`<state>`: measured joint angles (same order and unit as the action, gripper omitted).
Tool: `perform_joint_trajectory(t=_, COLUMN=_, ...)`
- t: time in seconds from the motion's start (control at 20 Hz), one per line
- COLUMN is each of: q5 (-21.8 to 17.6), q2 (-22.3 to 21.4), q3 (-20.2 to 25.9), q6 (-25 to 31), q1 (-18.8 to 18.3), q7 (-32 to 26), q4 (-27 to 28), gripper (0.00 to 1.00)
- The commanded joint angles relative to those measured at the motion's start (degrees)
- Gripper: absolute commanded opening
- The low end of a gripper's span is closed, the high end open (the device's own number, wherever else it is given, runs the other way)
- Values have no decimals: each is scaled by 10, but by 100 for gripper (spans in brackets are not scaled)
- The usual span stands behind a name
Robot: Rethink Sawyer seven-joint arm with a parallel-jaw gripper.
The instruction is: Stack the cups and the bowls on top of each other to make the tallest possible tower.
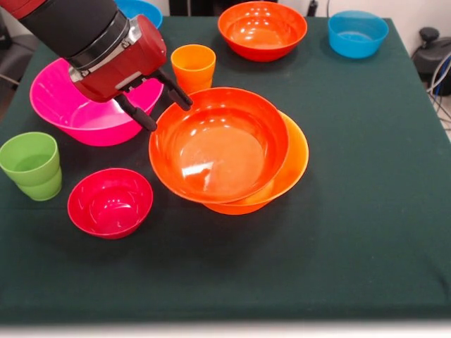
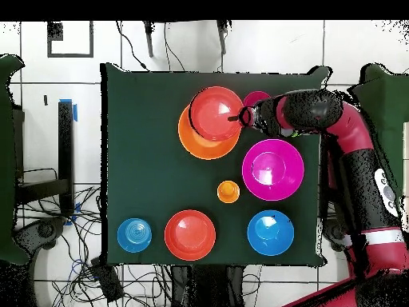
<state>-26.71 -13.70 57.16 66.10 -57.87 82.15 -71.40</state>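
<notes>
- Front view had the gripper point(image 1: 161, 103) hanging at the left rim of the red-orange bowl point(image 1: 218, 144). Its two dark fingers point(image 1: 175, 91) were apart, with nothing clamped between them. One tip was right at the rim; couldn't tell if it actually touched.
- That red-orange bowl sat tilted inside the wide orange bowl point(image 1: 292, 165), shoved toward the left so the orange rim stuck out on the right. So the tower was two bowls high, about mid-table.
- No brand, label or writing readable on anything, as far as I could make out.
- Pink bowl point(image 1: 67, 102) sat just behind the gripper and the orange cup point(image 1: 193, 67) was just beside it, so it was pretty cramped on that side.
- Crimson bowl point(image 1: 110, 202) and green cup point(image 1: 32, 165) were near the left edge of the table point(image 1: 366, 232).
- Second red-orange bowl point(image 1: 262, 29) and a blue bowl point(image 1: 357, 33) sat along the far edge. Another blue bowl point(image 1: 141, 10) peeked out behind the arm.
- Loads of bare green cloth on the right half and along the near edge.
- Overhead view showed cables point(image 2: 144, 280) on the floor past one table edge.
</notes>
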Motion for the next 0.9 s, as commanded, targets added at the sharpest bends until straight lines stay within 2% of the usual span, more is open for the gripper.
perform_joint_trajectory(t=0.05, q5=-37, q2=-3, q3=-19, q6=-26, q1=3, q7=-150, q4=-35, gripper=100)
perform_joint_trajectory(t=0.55, q5=-35, q2=-11, q3=-20, q6=-19, q1=8, q7=-140, q4=-35, gripper=100)
perform_joint_trajectory(t=0.8, q5=-10, q2=-89, q3=-10, q6=15, q1=13, q7=-81, q4=-72, gripper=100)
perform_joint_trajectory(t=0.9, q5=-2, q2=-107, q3=-9, q6=25, q1=23, q7=-64, q4=-74, gripper=100)
